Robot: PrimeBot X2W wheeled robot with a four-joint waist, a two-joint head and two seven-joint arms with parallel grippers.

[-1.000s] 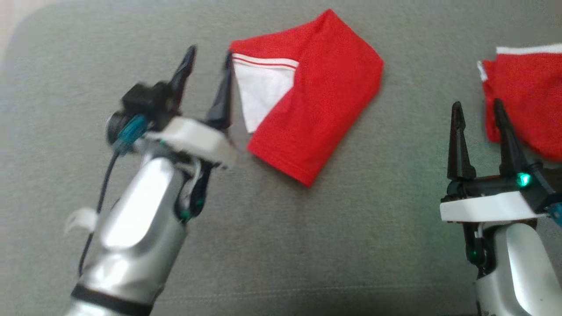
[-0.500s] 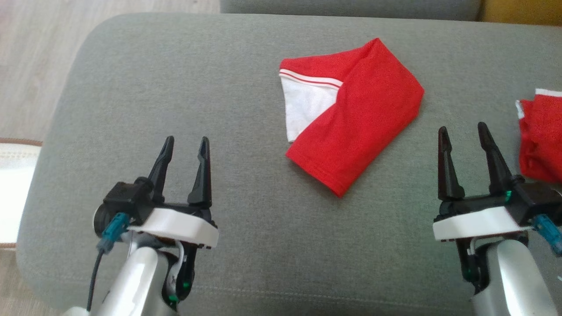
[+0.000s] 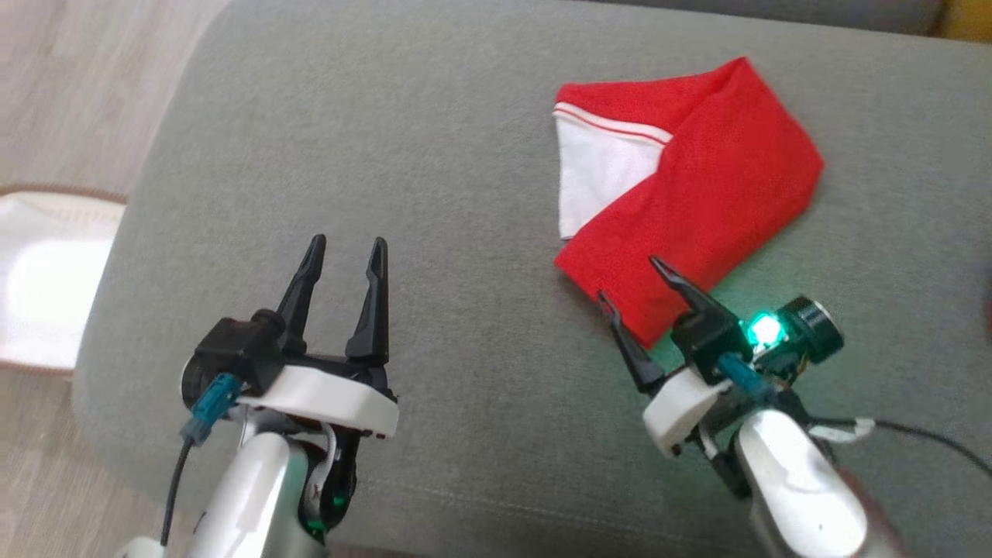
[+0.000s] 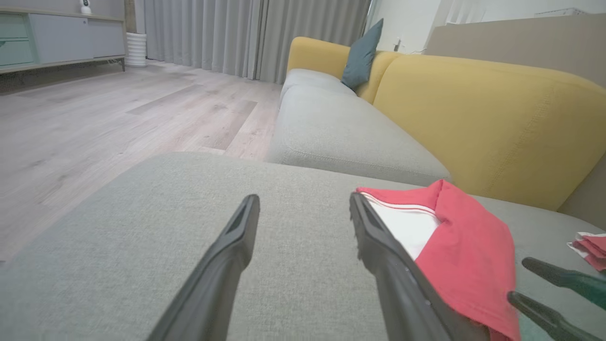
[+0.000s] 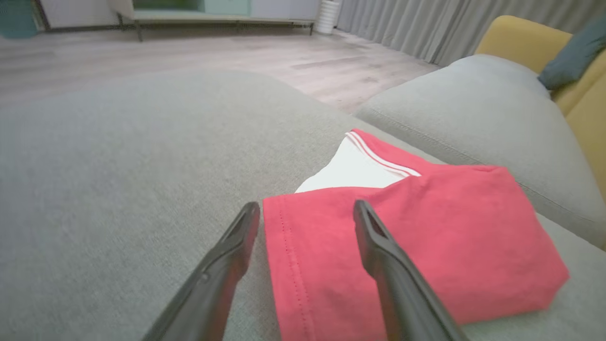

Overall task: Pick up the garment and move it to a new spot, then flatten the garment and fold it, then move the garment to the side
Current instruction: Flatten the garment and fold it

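Observation:
The garment (image 3: 721, 178) lies folded on the grey cushion (image 3: 434, 139), red with a white sleeve panel and striped trim showing on its left. My right gripper (image 3: 628, 280) is open and tilted up-left at the garment's near corner. In the right wrist view the red hem (image 5: 284, 246) runs between the open fingers of the right gripper (image 5: 307, 206). My left gripper (image 3: 345, 244) stands open over bare cushion, well left of the garment. In the left wrist view the left gripper (image 4: 303, 199) is open, the garment (image 4: 468, 255) lies to its right, and the right gripper's fingers (image 4: 544, 270) show low right.
A second red and white cloth (image 4: 587, 244) lies at the far right of the cushion. Beyond are a grey sofa seat (image 4: 341, 132), a yellow backrest (image 4: 473, 118) and a teal pillow (image 4: 362, 54). A white object (image 3: 39, 279) sits on the wooden floor at the left.
The head camera has shifted. My left gripper drew back from the garment's left edge to the lower left. My right gripper swung left and tilted onto the garment's near corner.

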